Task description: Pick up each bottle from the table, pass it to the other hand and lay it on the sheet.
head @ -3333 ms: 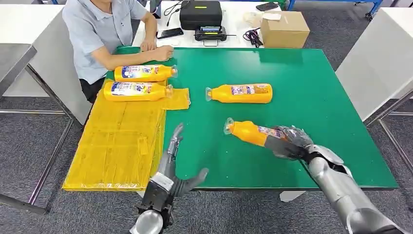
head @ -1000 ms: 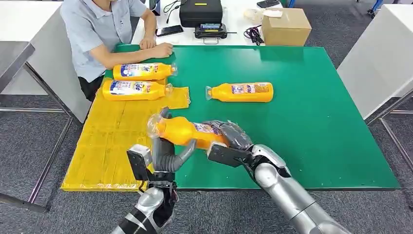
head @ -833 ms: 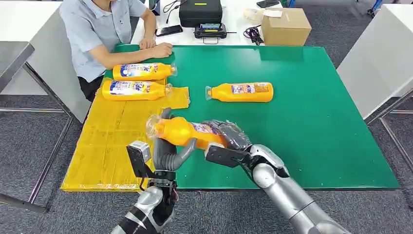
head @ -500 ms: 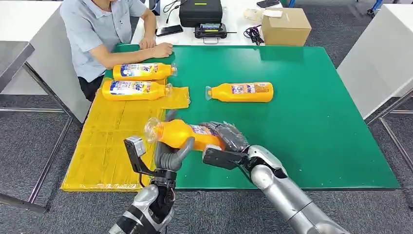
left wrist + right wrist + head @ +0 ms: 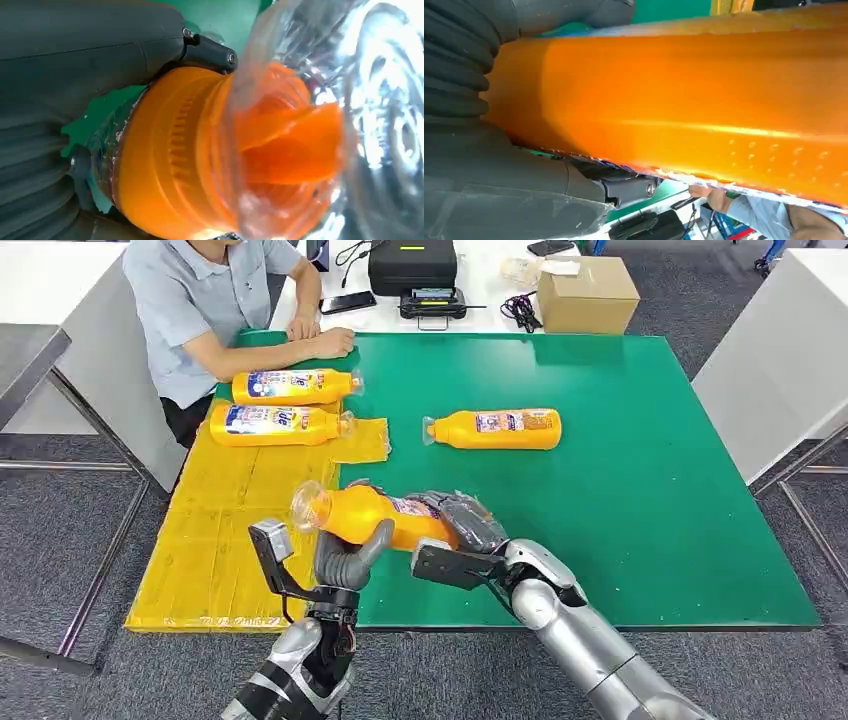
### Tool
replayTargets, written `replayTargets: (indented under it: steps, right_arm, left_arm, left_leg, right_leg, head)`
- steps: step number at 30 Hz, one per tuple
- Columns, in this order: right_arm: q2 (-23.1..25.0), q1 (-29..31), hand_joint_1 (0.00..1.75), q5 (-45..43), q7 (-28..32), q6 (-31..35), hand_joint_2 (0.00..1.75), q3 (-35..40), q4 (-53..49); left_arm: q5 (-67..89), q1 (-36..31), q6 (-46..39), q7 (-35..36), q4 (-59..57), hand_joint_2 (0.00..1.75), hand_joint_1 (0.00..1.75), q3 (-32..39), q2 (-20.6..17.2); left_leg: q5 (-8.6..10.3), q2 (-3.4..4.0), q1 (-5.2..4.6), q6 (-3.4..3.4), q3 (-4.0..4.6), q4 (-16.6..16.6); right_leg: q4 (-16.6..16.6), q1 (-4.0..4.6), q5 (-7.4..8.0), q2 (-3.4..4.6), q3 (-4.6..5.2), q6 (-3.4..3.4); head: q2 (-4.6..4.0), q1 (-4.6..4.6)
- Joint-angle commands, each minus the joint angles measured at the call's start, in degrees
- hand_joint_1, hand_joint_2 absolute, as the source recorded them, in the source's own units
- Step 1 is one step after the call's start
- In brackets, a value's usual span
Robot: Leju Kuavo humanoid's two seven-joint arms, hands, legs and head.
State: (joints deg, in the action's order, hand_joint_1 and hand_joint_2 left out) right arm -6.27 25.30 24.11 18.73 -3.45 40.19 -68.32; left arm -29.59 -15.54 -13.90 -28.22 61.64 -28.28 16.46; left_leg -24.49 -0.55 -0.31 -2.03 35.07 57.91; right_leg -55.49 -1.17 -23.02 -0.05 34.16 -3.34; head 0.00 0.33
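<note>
Handover at the sheet's edge

Bottle (image 5: 375, 516) of orange liquid hangs between both hands above the near edge of the green worktop (image 5: 640, 490), long axis running 3 to 9 o'clock, clear cap toward 9. The right hand (image 5: 462, 523) wraps its fingers around the base end; the left hand (image 5: 345, 558) cups the neck end from below, thumb curled up over the shoulder. The yellow sheet (image 5: 230, 540) lies just at 9 o'clock of the cap, so the left hand is nearer. Two bottles (image 5: 285, 406) already lie on its far end, side by side; another (image 5: 495, 429) waits on the worktop at 1 o'clock.
</note>
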Motion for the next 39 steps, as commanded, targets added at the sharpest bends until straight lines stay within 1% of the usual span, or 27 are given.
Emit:
replayTargets:
  steps: [1,2,3,8,10,12,13,14,16,17,18,19,20,21,22,23,24,25,26,27,28,29,31,33,36,38,39]
  right_arm:
    - [0.8,1.8,0.09,-1.2,0.1,0.3,1.75,0.9,2.9]
    - [0.9,1.7,0.00,-1.5,0.1,0.4,1.75,0.4,3.2]
    - [1.0,1.7,0.00,-1.6,0.1,0.4,1.75,0.1,3.4]
    - [1.4,1.5,0.00,-2.0,0.1,0.7,1.75,-0.7,3.9]
    - [1.6,1.0,0.00,-1.7,0.2,1.8,1.75,-1.2,3.9]
    - [1.7,-0.1,0.00,-1.4,0.1,3.3,1.75,-2.6,4.1]
    - [1.7,-0.7,0.00,-0.9,0.2,4.1,1.75,-3.1,4.2]
    - [1.9,-1.6,0.00,0.1,0.8,6.1,1.75,-4.0,4.1]
    - [1.9,-2.4,0.00,1.4,0.9,7.0,1.75,-4.6,4.3]
    - [1.9,-2.7,0.00,1.9,1.1,7.4,1.75,-5.1,4.3]
    - [2.0,-3.2,0.00,1.9,1.1,7.4,1.75,-5.9,4.4]
    - [2.1,-3.7,0.00,1.7,1.1,7.4,1.75,-6.5,4.4]
    - [2.0,-4.8,0.00,2.9,1.2,9.3,1.75,-7.9,4.2]
    - [1.8,-5.7,0.00,3.2,1.4,9.9,1.75,-9.1,4.0]
    - [1.9,-7.1,0.00,4.5,1.9,11.4,1.75,-11.0,3.6]
    - [1.9,-8.1,0.00,6.7,1.9,14.1,1.75,-12.3,3.1]
    - [2.1,-8.7,0.00,7.7,2.2,14.6,1.75,-13.8,2.9]
    - [2.2,-8.9,0.00,8.1,2.4,14.7,1.75,-14.3,2.8]
    - [2.6,-9.0,0.00,10.3,2.6,16.2,1.75,-15.4,2.6]
    - [2.6,-9.0,0.00,11.2,2.3,16.6,1.75,-15.7,2.5]
    - [2.8,-9.2,0.00,11.7,2.2,16.6,1.75,-16.6,2.1]
    - [3.0,-9.7,0.00,12.1,2.1,16.5,1.75,-17.4,1.5]
    - [3.2,-11.4,0.00,12.9,2.1,16.1,1.75,-19.1,-0.4]
    - [3.3,-12.9,0.00,13.5,2.3,15.9,1.75,-20.3,-1.8]
    - [3.1,-13.7,0.00,13.9,2.4,16.1,1.75,-20.7,-2.4]
    - [3.2,-15.2,0.00,15.0,2.5,16.6,1.75,-21.9,-3.3]
    - [3.1,-16.1,0.00,14.9,2.4,16.5,1.75,-22.7,-3.8]
  left_arm:
    - [0.6,0.0,0.3,-1.7,2.6,1.75,1.75,0.1,-2.2]
    - [1.1,0.3,-0.2,-2.0,3.5,1.75,1.75,0.2,-2.3]
    - [1.6,0.4,-0.9,-2.1,3.8,1.75,1.75,0.2,-2.3]
    - [3.1,0.2,-2.3,-2.3,4.0,1.75,1.75,-0.3,-2.4]
    - [5.6,-0.2,-4.7,-3.0,3.5,1.75,1.75,-1.0,-2.5]
    - [11.2,-0.8,-10.1,-4.4,2.7,1.75,1.75,-2.5,-2.8]
    - [12.8,-0.8,-11.5,-4.6,2.7,1.75,1.75,-2.7,-2.7]
    - [13.5,-0.4,-11.8,-4.7,3.1,1.75,1.75,-2.2,-2.3]
    - [14.9,0.7,-11.4,-3.7,4.9,1.75,1.75,-1.6,-1.9]
    - [15.2,1.2,-11.1,-3.1,5.7,1.75,1.75,-1.4,-1.9]
    - [15.9,1.5,-10.8,-2.8,6.3,1.75,1.75,-1.3,-2.0]
    - [16.7,1.7,-11.1,-2.9,6.7,1.75,1.75,-1.4,-2.2]
    - [22.2,1.4,-15.6,-3.0,6.6,1.75,1.75,-2.4,-3.0]
    - [25.5,1.4,-17.9,-2.9,6.4,1.75,1.75,-2.4,-3.3]
    - [34.5,0.6,-24.5,-2.3,4.6,1.75,1.75,-2.9,-3.8]
    - [49.6,1.5,-26.1,-0.8,3.4,1.75,1.75,2.9,-1.4]
    - [68.9,3.5,-26.1,-0.8,4.3,1.75,1.75,13.3,3.1]
    - [74.1,3.6,-26.1,-0.4,5.1,1.75,1.69,16.3,3.5]
    - [92.1,5.1,-26.1,6.1,11.5,1.75,1.68,20.3,3.5]
    - [96.4,5.0,-26.1,8.0,12.0,1.75,1.75,21.6,3.5]
    - [104.3,4.5,-26.1,12.4,11.3,1.75,1.75,22.5,3.5]
    - [108.2,4.1,-26.1,14.8,10.6,1.75,1.75,23.4,3.3]
    - [111.9,4.3,-26.1,17.9,13.4,1.75,1.75,24.1,2.1]
    - [114.7,4.7,-26.1,21.8,15.4,1.75,1.75,23.2,0.7]
    - [115.9,4.8,-26.1,23.9,16.0,1.75,1.75,22.5,-0.2]
    - [119.6,4.5,-26.1,30.5,14.9,1.75,1.75,20.0,-3.0]
    - [119.6,3.6,-26.1,35.3,13.1,1.75,1.68,17.0,-6.3]
  left_leg:
    - [-0.13,0.21,0.05,0.12,-0.25,0.0]
    - [-0.05,0.14,0.02,0.08,-0.15,0.0]
    - [-0.13,0.18,0.06,0.14,-0.28,0.0]
    - [-0.05,0.11,0.03,0.08,-0.15,0.0]
    - [-0.07,0.11,0.03,0.10,-0.20,0.0]
    - [-0.02,0.04,0.04,0.08,-0.13,0.0]
    - [-0.07,0.06,0.06,0.12,-0.28,-0.1]
    - [-0.04,-0.01,0.04,0.10,-0.23,-0.1]
    - [-0.09,0.00,0.06,0.13,-0.31,-0.1]
    - [-0.06,0.04,0.04,0.09,-0.19,0.0]
    - [-0.14,0.05,0.07,0.14,-0.37,0.0]
    - [-0.10,0.06,0.06,0.11,-0.26,0.0]
    - [-0.05,0.03,0.03,0.08,-0.19,-0.1]
    - [-0.12,0.05,0.06,0.13,-0.33,0.0]
    - [-0.07,0.01,0.04,0.11,-0.27,-0.1]
    - [-0.03,-0.05,0.04,0.09,-0.22,-0.1]
    - [-0.07,-0.08,0.05,0.13,-0.36,-0.1]
    - [-0.09,-0.01,0.06,0.12,-0.33,-0.1]
    - [-0.07,0.07,0.04,0.09,-0.20,0.0]
    - [-0.15,0.25,0.07,0.14,-0.28,0.0]
    - [-0.12,0.19,0.07,0.11,-0.14,0.0]
    - [-0.06,0.13,0.02,0.08,-0.08,0.0]
    - [-0.09,0.27,0.05,0.11,-0.17,0.0]
    - [-0.10,0.21,0.06,0.15,-0.23,0.0]
    - [-0.08,0.06,0.07,0.15,-0.19,0.0]
    - [-0.13,0.08,0.09,0.14,-0.28,0.0]
    - [-0.08,0.10,0.06,0.11,-0.21,0.0]
  right_leg:
    - [0.0,0.06,-0.07,0.17,-0.19,0.15]
    - [0.0,0.02,-0.03,0.11,-0.10,0.10]
    - [0.0,0.07,-0.09,0.12,-0.23,0.17]
    - [0.0,0.04,-0.02,0.08,-0.11,0.10]
    - [0.0,0.04,-0.04,0.07,-0.16,0.12]
    - [0.1,0.04,-0.01,0.01,-0.12,0.09]
    - [0.1,0.07,-0.06,0.02,-0.25,0.15]
    - [0.1,0.05,-0.06,-0.05,-0.22,0.12]
    - [0.1,0.07,-0.10,-0.04,-0.31,0.16]
    - [0.1,0.05,-0.05,0.01,-0.17,0.11]
    - [0.0,0.09,-0.13,0.00,-0.35,0.18]
    - [0.1,0.07,-0.08,0.02,-0.25,0.14]
    - [0.1,0.04,-0.05,-0.01,-0.17,0.11]
    - [0.1,0.07,-0.11,0.01,-0.32,0.17]
    - [0.1,0.05,-0.08,-0.03,-0.25,0.13]
    - [0.1,0.05,-0.06,-0.08,-0.22,0.11]
    - [0.1,0.07,-0.10,-0.12,-0.37,0.16]
    - [0.1,0.07,-0.10,-0.05,-0.32,0.15]
    - [0.1,0.05,-0.05,0.04,-0.17,0.11]
    - [0.0,0.09,-0.06,0.21,-0.21,0.17]
    - [0.0,0.08,-0.05,0.16,-0.11,0.13]
    - [0.0,0.03,-0.02,0.11,-0.05,0.10]
    - [0.0,0.06,-0.02,0.19,-0.08,0.14]
    - [0.0,0.08,-0.06,0.13,-0.12,0.18]
    - [0.0,0.08,-0.09,-0.01,-0.11,0.17]
    - [0.0,0.10,-0.12,0.03,-0.21,0.17]
    - [0.0,0.07,-0.07,0.06,-0.13,0.13]
  head:
    - [0.00,0.00]
    - [0.00,0.00]
    - [0.00,0.02]
    - [0.00,0.00]
    - [0.00,0.00]
    - [0.00,0.00]
    - [0.00,0.00]
    - [0.00,0.00]
    - [0.00,0.00]
    - [0.00,0.00]
    - [0.00,0.00]
    - [0.00,0.02]
    - [0.00,0.00]
    - [0.00,0.00]
    - [0.00,0.00]
    - [0.00,0.00]
    - [0.00,0.00]
    - [0.00,0.00]
    - [0.00,0.00]
    - [0.00,-0.02]
    - [0.00,0.00]
    - [0.00,0.02]
    - [0.00,0.00]
    - [0.00,0.00]
    - [0.00,0.00]
    - [0.00,0.00]
    - [0.00,0.00]
